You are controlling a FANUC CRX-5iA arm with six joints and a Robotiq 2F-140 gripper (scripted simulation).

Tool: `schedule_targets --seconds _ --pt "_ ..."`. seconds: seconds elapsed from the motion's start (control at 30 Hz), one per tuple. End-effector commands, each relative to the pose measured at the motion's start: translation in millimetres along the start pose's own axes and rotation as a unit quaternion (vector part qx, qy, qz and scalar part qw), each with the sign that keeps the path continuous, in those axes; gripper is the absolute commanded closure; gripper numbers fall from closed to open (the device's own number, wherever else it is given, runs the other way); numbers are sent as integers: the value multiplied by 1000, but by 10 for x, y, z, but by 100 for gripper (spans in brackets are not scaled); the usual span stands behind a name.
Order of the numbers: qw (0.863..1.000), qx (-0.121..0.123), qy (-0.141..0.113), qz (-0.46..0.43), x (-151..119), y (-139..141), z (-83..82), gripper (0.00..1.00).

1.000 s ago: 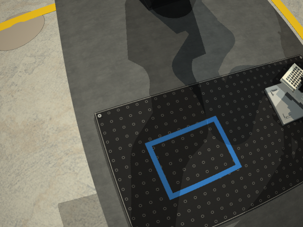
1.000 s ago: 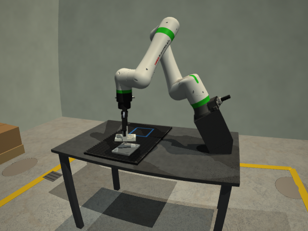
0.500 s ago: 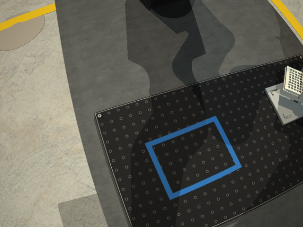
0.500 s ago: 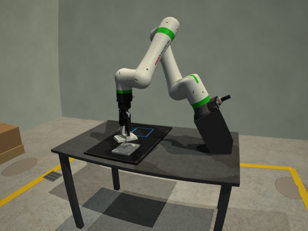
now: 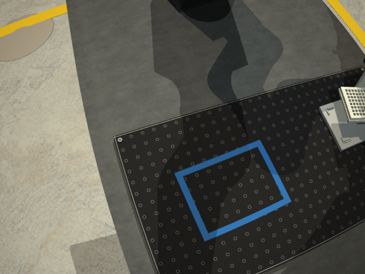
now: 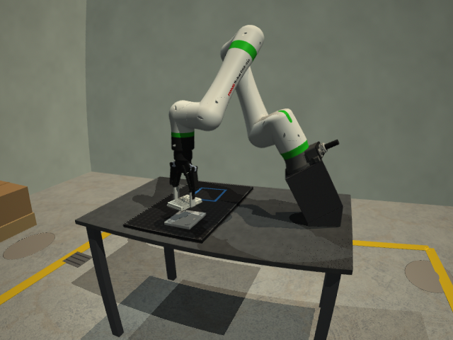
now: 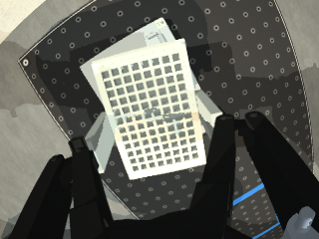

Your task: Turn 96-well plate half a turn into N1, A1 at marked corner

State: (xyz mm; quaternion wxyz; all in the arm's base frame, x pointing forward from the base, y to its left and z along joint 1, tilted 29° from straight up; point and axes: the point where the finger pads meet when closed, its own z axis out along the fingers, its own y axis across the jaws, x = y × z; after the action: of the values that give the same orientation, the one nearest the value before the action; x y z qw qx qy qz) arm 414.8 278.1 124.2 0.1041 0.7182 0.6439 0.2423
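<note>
Black two-finger gripper (image 6: 184, 193) is clamped on the white gridded 96-well plate (image 6: 185, 201), lifted off the grey square plate nest (image 6: 185, 219). Finish the half turn level, then match the cut corner to A1 before you lower.

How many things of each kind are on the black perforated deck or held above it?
96-well plate, held in the end effector above the nest: 1
Grey plate nest: 1
Blue taped outline: 1
Total: 3
</note>
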Motion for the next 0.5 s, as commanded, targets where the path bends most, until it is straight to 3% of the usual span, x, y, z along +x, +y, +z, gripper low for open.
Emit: schedule_targets --seconds 0.0,0.47 --pt "995 13 3 -98 2 2 -2 100" --pt "990 13 4 -139 1 1 -2 100"
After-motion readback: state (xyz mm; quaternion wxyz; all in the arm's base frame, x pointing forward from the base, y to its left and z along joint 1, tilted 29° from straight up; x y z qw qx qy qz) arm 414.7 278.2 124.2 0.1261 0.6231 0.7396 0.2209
